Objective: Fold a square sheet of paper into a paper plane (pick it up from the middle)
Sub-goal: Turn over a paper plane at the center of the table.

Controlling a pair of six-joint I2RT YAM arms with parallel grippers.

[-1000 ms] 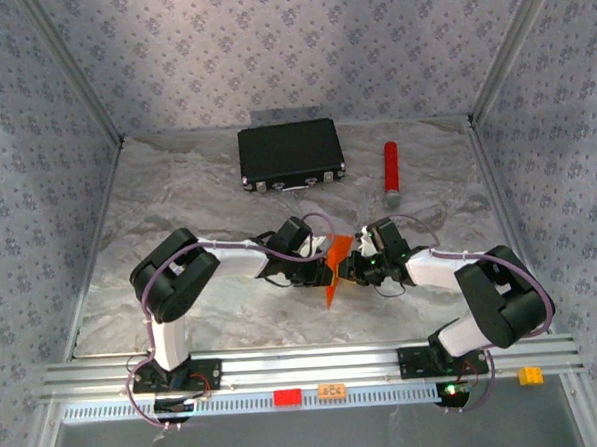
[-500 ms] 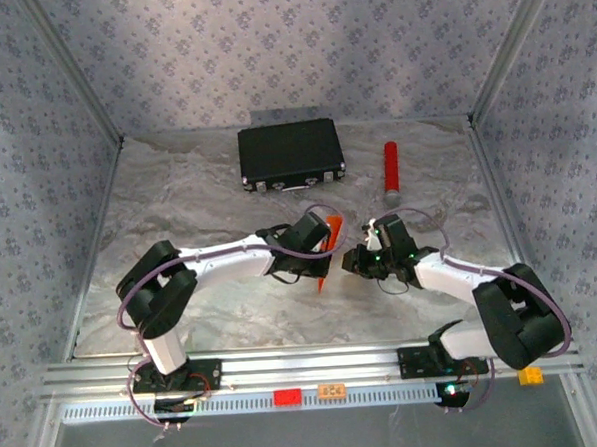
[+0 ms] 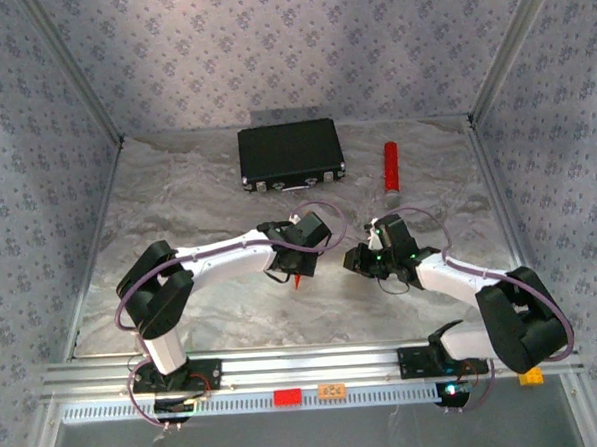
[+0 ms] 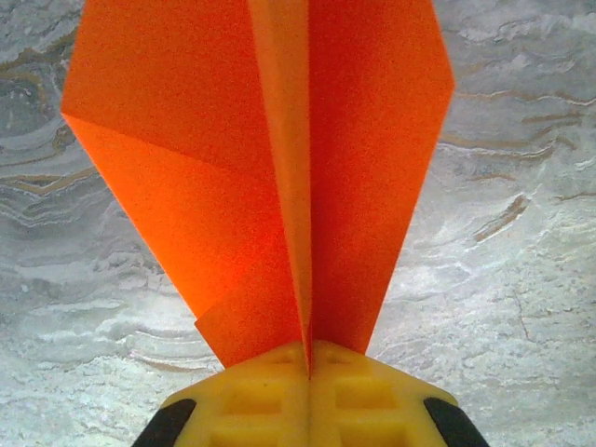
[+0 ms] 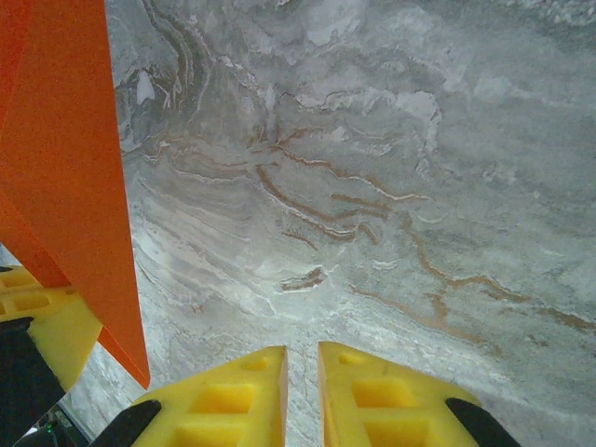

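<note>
- Your left gripper (image 4: pixel 307 361) is clamped on the paper plane (image 4: pixel 279 158), both fingers pressed flat on the centre crease where the paper narrows.
- The plane is held above the marbled table (image 4: pixel 521 279), with its folded sides fanning out away from the fingers.
- Your right gripper (image 5: pixel 301 377) holds nothing; its fingers stand almost together, with a slim gap between them.
- It sits just beside the plane without touching it.
- The black case (image 3: pixel 291 154) and red cylinder (image 3: pixel 391 169) lie well apart, at the far side.
</note>
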